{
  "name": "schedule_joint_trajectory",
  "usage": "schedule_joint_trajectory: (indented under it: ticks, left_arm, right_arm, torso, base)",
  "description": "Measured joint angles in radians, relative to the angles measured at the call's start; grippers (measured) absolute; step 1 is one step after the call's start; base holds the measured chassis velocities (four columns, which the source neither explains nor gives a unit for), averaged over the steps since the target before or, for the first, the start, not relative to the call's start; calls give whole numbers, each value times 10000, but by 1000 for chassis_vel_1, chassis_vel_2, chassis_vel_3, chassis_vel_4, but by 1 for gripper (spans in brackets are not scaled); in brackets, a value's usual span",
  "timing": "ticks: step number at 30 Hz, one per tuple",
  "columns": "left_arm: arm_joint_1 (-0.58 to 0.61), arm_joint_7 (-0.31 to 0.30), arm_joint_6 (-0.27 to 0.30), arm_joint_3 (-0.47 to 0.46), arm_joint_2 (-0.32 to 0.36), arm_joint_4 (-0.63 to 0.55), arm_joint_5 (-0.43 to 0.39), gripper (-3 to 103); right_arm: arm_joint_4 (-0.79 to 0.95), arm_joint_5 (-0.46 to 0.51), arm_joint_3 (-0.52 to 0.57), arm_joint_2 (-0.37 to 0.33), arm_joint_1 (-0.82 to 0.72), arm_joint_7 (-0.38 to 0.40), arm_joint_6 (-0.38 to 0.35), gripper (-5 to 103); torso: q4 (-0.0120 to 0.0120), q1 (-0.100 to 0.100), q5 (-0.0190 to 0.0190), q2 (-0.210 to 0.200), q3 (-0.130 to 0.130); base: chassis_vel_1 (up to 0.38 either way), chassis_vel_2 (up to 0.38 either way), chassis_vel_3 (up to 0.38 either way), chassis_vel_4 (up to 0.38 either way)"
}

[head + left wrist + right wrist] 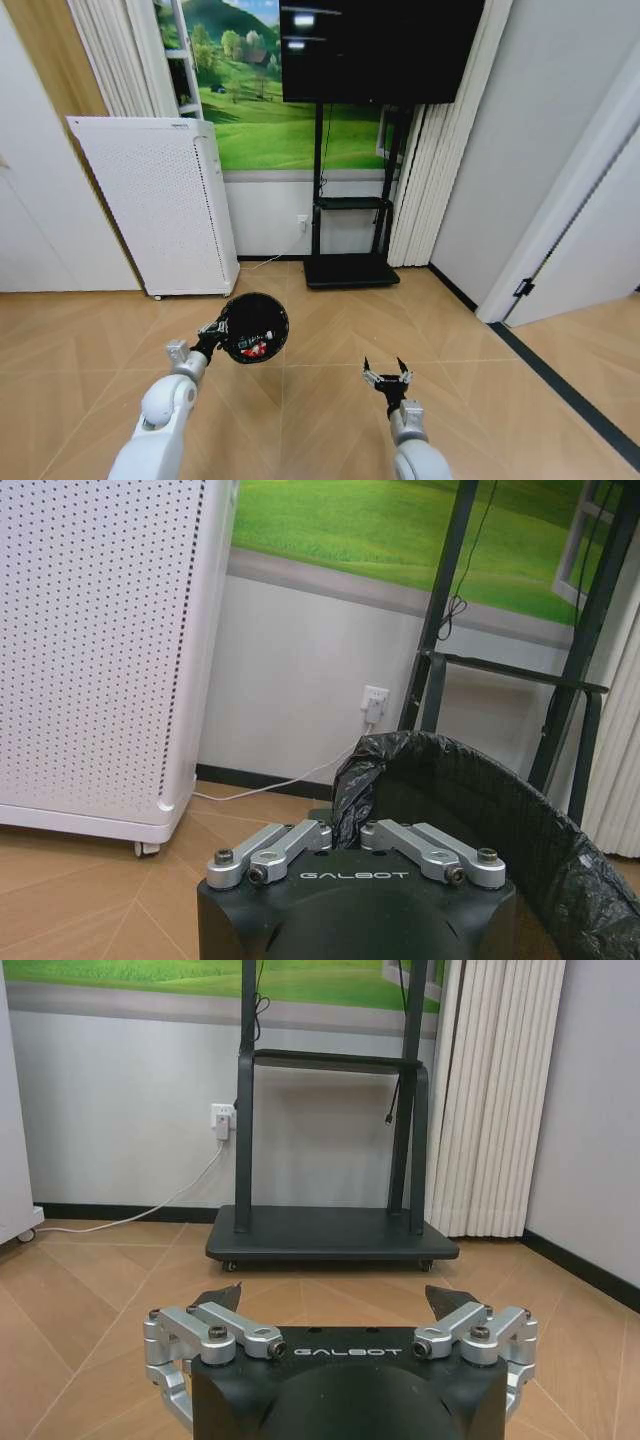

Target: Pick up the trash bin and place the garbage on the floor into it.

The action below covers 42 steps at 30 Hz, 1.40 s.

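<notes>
Your trash bin point(254, 328) is off the floor point(330, 420), held up at the end of your left arm with its mouth open toward the head camera. Inside it you can see red-and-white garbage point(254, 348) lying against the dark liner. The left gripper point(214, 331) has its fingers pressed together on the near rim of the bin, pinching the black bag liner and wall between them; in the left wrist view the bunched plastic point(357, 785) rises right from between the fingertips, and the lined rim point(520, 800) curves away past them.

Your right gripper point(386, 372) hangs low over the bare wood, well apart from the bin and on the far side of it from the left fingers. Its fingers are spread wide with nothing between them; in the right wrist view the two dark fingertips point(222, 1297) stand apart over the herringbone boards.

Beyond the left fingers and the bin stands the white perforated appliance point(160, 205), on small casters against the wall, with a white cable point(290, 780) running along the skirting to a wall socket point(374, 702). Straight ahead of the right fingers is the black TV stand point(330, 1230), its flat base resting on the floor, with pale curtains point(490, 1100) just beside it and the dark screen point(375, 50) mounted above.
</notes>
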Motion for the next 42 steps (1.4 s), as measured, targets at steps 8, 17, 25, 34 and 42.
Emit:
schedule_joint_trajectory:
  ticks: [8, 17, 25, 34, 42]
  left_arm:
    - [275, 21, -21, -495, 65, -135, -35, 7]
    - [314, 60, -40, -691, 163, -135, -76, 7]
    - [270, 156, -66, -721, 117, -56, -89, 7]
    - [340, -1138, 211, -1007, -541, 224, -610, 7]
    - [-37, -3528, 222, -1591, -1176, 1075, -2747, 7]
  right_arm:
    - [-49, -301, 3, 7, -134, -61, 29, 100]
    - [-81, -534, 22, 60, -192, -57, 115, 100]
    - [-102, -686, 134, 81, -334, -56, 303, 100]
    - [-321, -549, 303, 145, -260, -50, 670, 100]
    - [-473, -544, 325, 115, -319, -84, 771, 100]
  torso:
    - [3, -2, -4, 0, -3]
    - [4, -3, -4, 0, -3]
    - [2, -4, -3, 0, -4]
    - [8, -4, -3, 0, -3]
    - [1, -4, -2, 0, -3]
  base:
    - [-40, -2, 31, -6]
    - [78, 3, -74, -3]
    - [155, 81, -161, -84]
    - [157, 126, -147, -124]
    - [-32, -12, 13, 22]
